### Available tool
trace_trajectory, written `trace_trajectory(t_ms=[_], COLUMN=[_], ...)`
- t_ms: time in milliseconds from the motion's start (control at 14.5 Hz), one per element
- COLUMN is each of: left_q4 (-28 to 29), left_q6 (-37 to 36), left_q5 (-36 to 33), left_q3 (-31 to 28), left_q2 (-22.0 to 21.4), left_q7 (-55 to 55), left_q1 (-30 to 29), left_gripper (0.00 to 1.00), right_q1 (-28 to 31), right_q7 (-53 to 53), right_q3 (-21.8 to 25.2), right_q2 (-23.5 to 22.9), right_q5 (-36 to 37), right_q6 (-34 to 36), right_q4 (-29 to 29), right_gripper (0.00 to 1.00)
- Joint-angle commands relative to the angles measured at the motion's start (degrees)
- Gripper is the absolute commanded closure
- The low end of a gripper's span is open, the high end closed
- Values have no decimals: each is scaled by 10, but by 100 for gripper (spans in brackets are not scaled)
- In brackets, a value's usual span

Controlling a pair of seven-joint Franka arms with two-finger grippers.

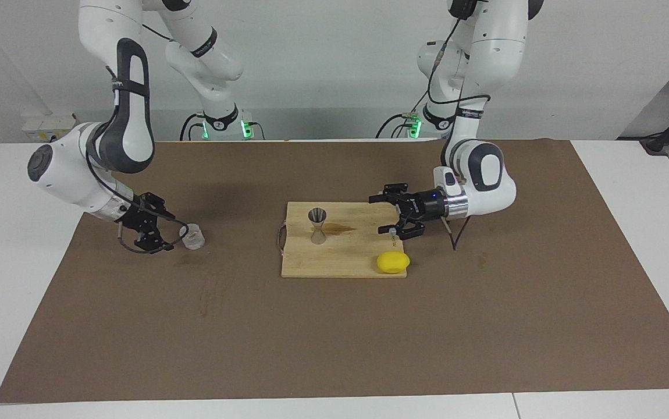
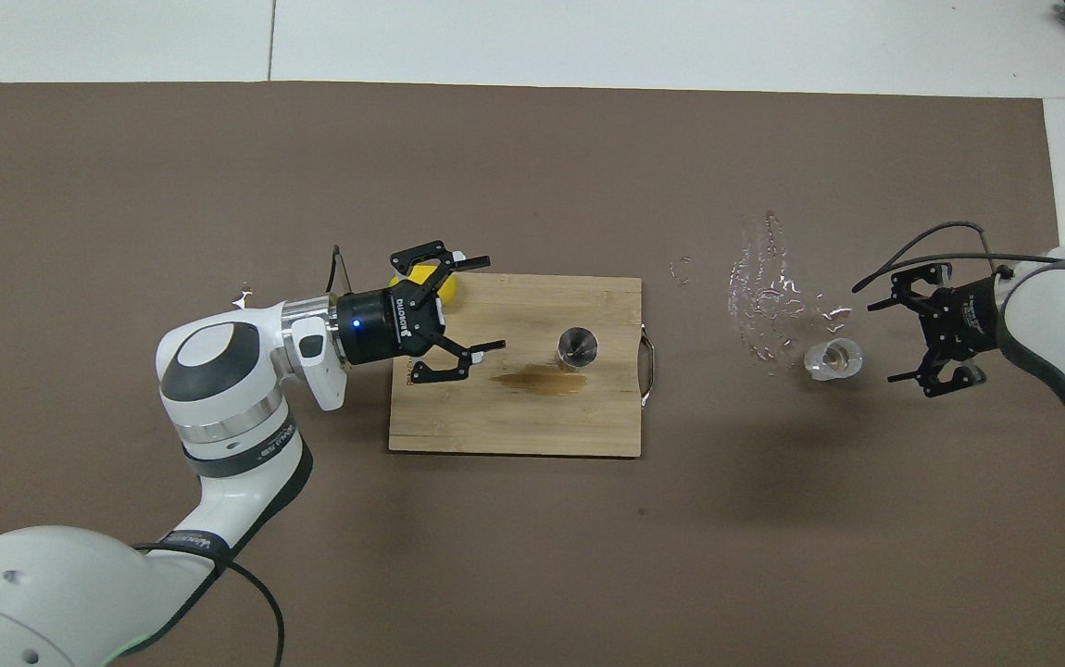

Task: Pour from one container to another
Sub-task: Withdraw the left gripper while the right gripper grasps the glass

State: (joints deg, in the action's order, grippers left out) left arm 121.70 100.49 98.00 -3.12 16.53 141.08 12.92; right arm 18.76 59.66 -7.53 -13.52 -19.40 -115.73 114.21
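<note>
The clear glass cup (image 1: 193, 237) stands on the brown mat toward the right arm's end of the table; it also shows in the overhead view (image 2: 834, 359). My right gripper (image 1: 167, 230) (image 2: 883, 340) is open beside the cup, with its fingertips just short of it. The metal jigger (image 1: 317, 225) (image 2: 577, 346) stands upright on the wooden board (image 1: 340, 265) (image 2: 514, 417). My left gripper (image 1: 388, 215) (image 2: 488, 306) is open and empty, well above the board's end toward the left arm, apart from the jigger.
A yellow lemon (image 1: 393, 262) (image 2: 420, 276) lies at the board's corner, partly under the left gripper from above. A brown stain (image 2: 537, 380) marks the board beside the jigger. Wet splashes (image 2: 764, 296) lie on the mat (image 2: 532, 556) next to the cup.
</note>
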Motion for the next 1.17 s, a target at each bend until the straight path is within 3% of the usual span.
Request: trace_trajectory(t_ms=[0, 345, 760, 829, 898, 967, 1036, 1105], left_q4=[15, 5, -74, -95, -123, -152, -186, -217], left_q6=[-39, -135, -251, -273, -296, -317, -332, -345], left_q5=[-79, -211, -366, -388, -414, -441, -468, -495], left_q3=[1, 0, 0, 0, 0, 0, 0, 0], left_q2=[-17, -20, -9, -1, 6, 17, 26, 33], left_q7=[-30, -31, -63, -64, -69, -84, -103, -106], left_q1=[-55, -160, -291, -306, -320, -335, -352, -363], left_gripper=[0, 0, 0, 0, 0, 0, 0, 0], right_q1=[24, 36, 25, 26, 25, 24, 14, 6], right_q7=[-57, -122, -121, -120, -120, -118, -117, -106], right_q3=[-6, -6, -7, -8, -10, -11, -11, -11], right_q2=[-17, -53, -49, -49, -47, -45, -38, -28], right_q5=[-47, -98, -154, -162, -166, -170, -174, -178], right_q6=[-19, -13, 22, 29, 38, 48, 58, 60], right_q4=[18, 19, 29, 29, 28, 27, 26, 26], right_gripper=[5, 13, 29, 38, 53, 72, 99, 100])
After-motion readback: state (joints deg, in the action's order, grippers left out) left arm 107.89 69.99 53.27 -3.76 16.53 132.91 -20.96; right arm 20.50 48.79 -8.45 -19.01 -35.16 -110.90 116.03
